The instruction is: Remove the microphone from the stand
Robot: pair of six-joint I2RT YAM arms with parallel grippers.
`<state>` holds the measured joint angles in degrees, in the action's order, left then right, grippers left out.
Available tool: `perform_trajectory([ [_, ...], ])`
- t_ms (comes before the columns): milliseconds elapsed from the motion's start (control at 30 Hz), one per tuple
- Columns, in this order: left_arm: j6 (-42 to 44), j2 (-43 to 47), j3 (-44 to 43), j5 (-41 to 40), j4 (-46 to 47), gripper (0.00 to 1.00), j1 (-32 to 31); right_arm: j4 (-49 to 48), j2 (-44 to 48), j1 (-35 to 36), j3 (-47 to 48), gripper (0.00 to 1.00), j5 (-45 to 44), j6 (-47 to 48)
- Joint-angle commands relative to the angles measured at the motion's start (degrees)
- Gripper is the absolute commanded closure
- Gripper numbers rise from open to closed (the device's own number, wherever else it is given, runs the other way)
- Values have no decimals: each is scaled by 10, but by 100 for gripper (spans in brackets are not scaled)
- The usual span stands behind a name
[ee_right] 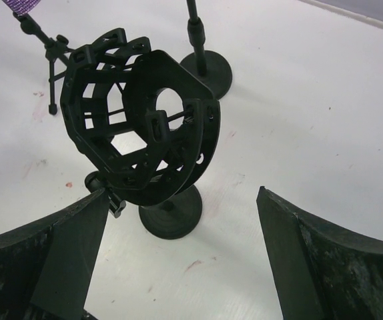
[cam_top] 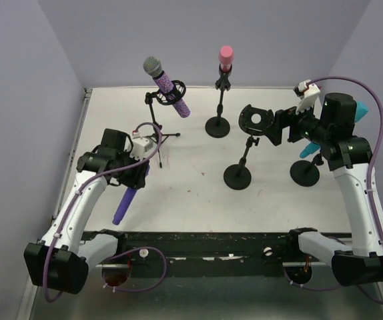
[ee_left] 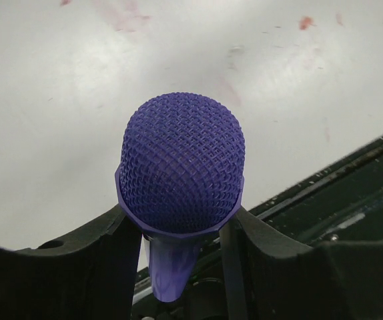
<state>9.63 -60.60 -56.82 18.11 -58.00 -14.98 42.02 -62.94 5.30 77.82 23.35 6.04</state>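
My left gripper (cam_top: pixel 137 177) is shut on a dark purple microphone (cam_top: pixel 125 203), which hangs down toward the table's front edge. In the left wrist view its mesh head (ee_left: pixel 181 160) sticks out just past my fingers (ee_left: pixel 105 257), which clamp the neck. The empty black shock-mount holder (cam_top: pixel 254 120) stands on its round-base stand (cam_top: pixel 237 176) mid-table. My right gripper (cam_top: pixel 276 127) is open and empty, just right of that holder. In the right wrist view the holder (ee_right: pixel 138 127) sits ahead and left of the open right gripper (ee_right: pixel 181 257).
A glitter-purple microphone with a silver head (cam_top: pixel 168 89) sits on a tripod stand at the back left. A pink microphone (cam_top: pixel 225 58) stands on a round-base stand (cam_top: pixel 217 126). A teal microphone (cam_top: pixel 307 152) and its stand base (cam_top: pixel 304 173) sit under my right arm.
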Motion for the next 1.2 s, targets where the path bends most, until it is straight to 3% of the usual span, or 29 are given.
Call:
perform_trajectory([
  [0,19,-40,-8,-86,17,100,109,-14,-2,0,-7,0,30,-15],
  [200,13,-173,-31,-108,44,100,257,-15,7,0,-11,0,35,-9],
  [433,11,-283,-66,-130,91,100,294,-15,13,1,-11,0,42,-15],
  [467,13,-292,-67,-134,96,95,293,-13,14,1,-11,0,42,-15],
  [567,14,-319,-71,-150,103,68,294,-7,18,0,-7,0,38,-11],
  [700,16,-335,-56,-156,119,49,295,0,25,0,-6,0,32,-8],
  [967,11,-357,-35,-159,126,34,298,8,18,0,9,0,30,-4],
  [1000,8,-355,-29,-173,136,26,298,8,18,0,10,0,30,-2],
  [1167,15,-337,-2,-191,145,25,309,13,19,0,13,0,31,-2],
])
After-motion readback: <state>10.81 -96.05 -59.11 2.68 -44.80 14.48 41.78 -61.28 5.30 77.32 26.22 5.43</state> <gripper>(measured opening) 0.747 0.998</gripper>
